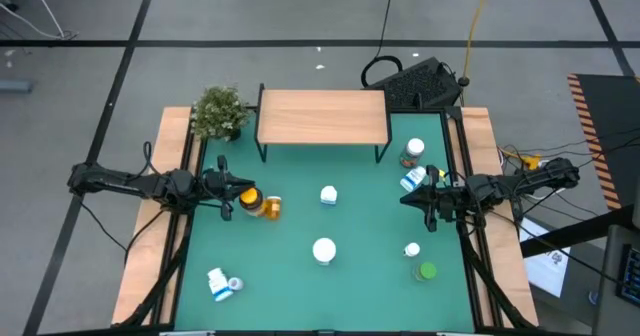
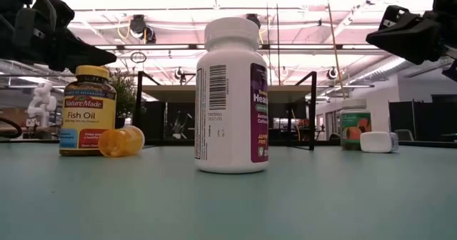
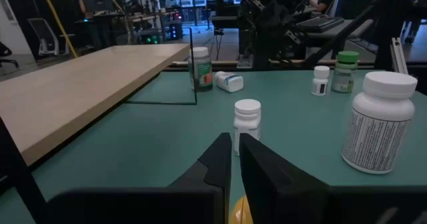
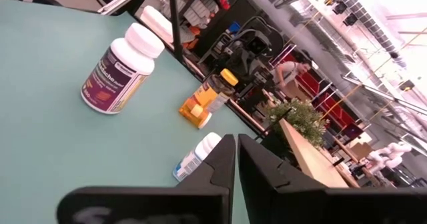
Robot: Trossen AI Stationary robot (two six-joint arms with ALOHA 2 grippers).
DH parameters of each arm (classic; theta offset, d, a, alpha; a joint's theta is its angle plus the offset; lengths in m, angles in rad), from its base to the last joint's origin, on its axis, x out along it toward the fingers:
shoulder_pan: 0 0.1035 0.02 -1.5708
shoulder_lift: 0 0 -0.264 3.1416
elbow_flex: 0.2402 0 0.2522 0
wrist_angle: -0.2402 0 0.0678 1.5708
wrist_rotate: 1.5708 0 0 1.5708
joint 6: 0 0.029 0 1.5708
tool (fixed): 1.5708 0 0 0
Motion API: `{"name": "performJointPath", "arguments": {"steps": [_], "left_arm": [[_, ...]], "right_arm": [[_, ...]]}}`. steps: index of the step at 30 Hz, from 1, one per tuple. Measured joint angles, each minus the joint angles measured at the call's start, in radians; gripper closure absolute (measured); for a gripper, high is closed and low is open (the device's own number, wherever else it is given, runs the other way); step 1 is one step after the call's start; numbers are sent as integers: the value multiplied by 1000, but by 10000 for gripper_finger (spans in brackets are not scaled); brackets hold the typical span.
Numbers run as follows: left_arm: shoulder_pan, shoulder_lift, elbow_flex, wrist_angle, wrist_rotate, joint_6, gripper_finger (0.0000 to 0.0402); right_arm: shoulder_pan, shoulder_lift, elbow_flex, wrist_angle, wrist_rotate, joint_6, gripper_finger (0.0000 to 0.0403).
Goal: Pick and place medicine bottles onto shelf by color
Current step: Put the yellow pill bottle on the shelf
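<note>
The shelf (image 1: 322, 116) stands at the table's far middle, its wood top bare. Two amber bottles (image 1: 258, 203) sit at centre left: a yellow-capped one upright (image 2: 87, 111) and one lying on its side (image 2: 121, 141). My left gripper (image 1: 232, 189) hovers shut just above them, touching nothing. White bottles stand mid-table (image 1: 328, 195) and nearer (image 1: 324, 249). My right gripper (image 1: 408, 198) is shut and empty, raised beside a lying blue-labelled bottle (image 1: 412, 180) and an upright bottle (image 1: 413, 153). A small white bottle (image 1: 411, 249) and a green-capped one (image 1: 427, 271) stand near right. Blue-labelled bottles (image 1: 220, 283) lie near left.
A potted plant (image 1: 220, 111) stands left of the shelf at the far left corner. Wooden side strips (image 1: 150, 236) run along both table sides. A dark chair stands beyond the far edge. Bare green table (image 1: 300, 296) lies along the near edge.
</note>
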Motion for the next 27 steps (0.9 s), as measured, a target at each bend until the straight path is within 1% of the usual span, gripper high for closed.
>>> {"name": "performJointPath", "arguments": {"steps": [14, 16, 18, 20, 21, 22, 24, 25, 27], "left_arm": [[0, 0, 0, 0, 0, 0, 366], [0, 0, 0, 0, 0, 0, 366], [0, 0, 0, 0, 0, 0, 366], [0, 0, 0, -1, 0, 0, 366], [0, 0, 0, -2, 0, 0, 366], [0, 0, 0, -1, 0, 0, 366], [0, 0, 0, 1, 0, 0, 366], [0, 0, 0, 2, 0, 0, 366], [0, 0, 0, 13, 0, 0, 366]], "right_arm": [[0, 0, 0, 4, -2, -1, 390], [-1, 5, 0, 51, -1, -96, 390], [-1, 7, 0, 85, -25, -158, 390], [-1, 10, 0, 133, -92, -152, 390], [-1, 10, 0, 153, -133, -127, 390], [0, 10, 0, 164, -173, -67, 390], [0, 11, 0, 195, -231, 110, 390], [-1, 13, 0, 233, -228, 190, 390], [-1, 12, 0, 295, -168, 320, 390]]}}
